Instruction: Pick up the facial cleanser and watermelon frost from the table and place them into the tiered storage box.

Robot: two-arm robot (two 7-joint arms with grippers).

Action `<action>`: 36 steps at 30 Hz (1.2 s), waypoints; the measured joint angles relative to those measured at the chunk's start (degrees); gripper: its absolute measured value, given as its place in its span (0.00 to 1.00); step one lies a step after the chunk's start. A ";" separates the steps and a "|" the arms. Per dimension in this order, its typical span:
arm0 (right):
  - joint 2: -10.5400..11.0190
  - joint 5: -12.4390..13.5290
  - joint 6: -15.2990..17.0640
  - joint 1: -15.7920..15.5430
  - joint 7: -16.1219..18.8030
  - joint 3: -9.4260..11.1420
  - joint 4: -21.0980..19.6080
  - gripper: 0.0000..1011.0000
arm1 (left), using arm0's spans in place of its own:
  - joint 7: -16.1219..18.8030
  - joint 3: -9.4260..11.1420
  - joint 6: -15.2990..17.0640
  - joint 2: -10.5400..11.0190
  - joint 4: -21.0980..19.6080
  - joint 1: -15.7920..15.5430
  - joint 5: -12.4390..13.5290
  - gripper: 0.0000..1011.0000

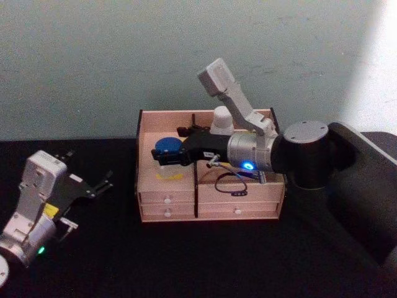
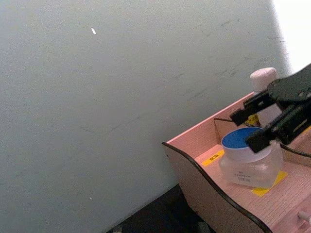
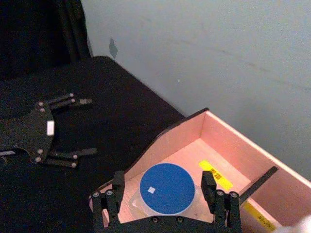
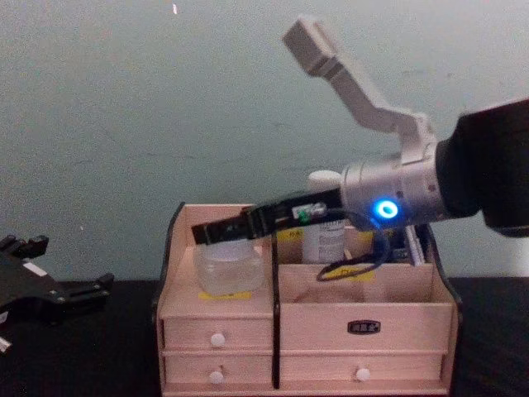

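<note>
Over the black table (image 1: 111, 261), nearest the robot, the left gripper (image 1: 93, 186) hovers low at the left side, well apart from the tiered storage box (image 1: 211, 208), its fingers spread wide and holding nothing; the chest view catches it at the left edge (image 4: 50, 289), and the right wrist view shows it held over the dark cloth (image 3: 68, 131).

Farther in stands the tiered storage box (image 4: 302, 318), with 3 white-knobbed drawers across its front. In its left compartment sits the watermelon frost (image 1: 167, 152), upright on a yellow label, its blue lid (image 3: 166, 188) facing up. The right gripper (image 1: 177, 152) reaches across the box from the right and hovers at the jar; in its own wrist view the 2 fingers (image 3: 114, 194) stand on either side of the lid with gaps visible, so the hand is open around the jar rather than pinching it. The left wrist view shows the same fingers (image 2: 257, 141) at lid height above the frosted jar body (image 2: 250, 167).

Behind, in a rear compartment, the facial cleanser (image 1: 221, 119) stands upright, its white cap (image 2: 263, 77) rising above the box wall against the pale wall (image 1: 124, 56).
</note>
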 joint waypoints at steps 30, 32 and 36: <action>10.92 6.01 -3.93 -18.70 -14.67 15.74 -25.96 0.99 | 0.00 0.00 0.00 0.00 0.00 0.00 0.00 0.99; 11.03 5.47 -5.16 -20.32 -16.65 17.26 -26.68 0.99 | 0.00 0.00 0.00 0.00 0.00 0.00 0.00 0.99; 10.81 3.83 -7.68 -22.49 -20.06 19.36 -27.28 0.99 | 0.00 0.00 0.00 0.00 0.00 0.00 0.00 0.99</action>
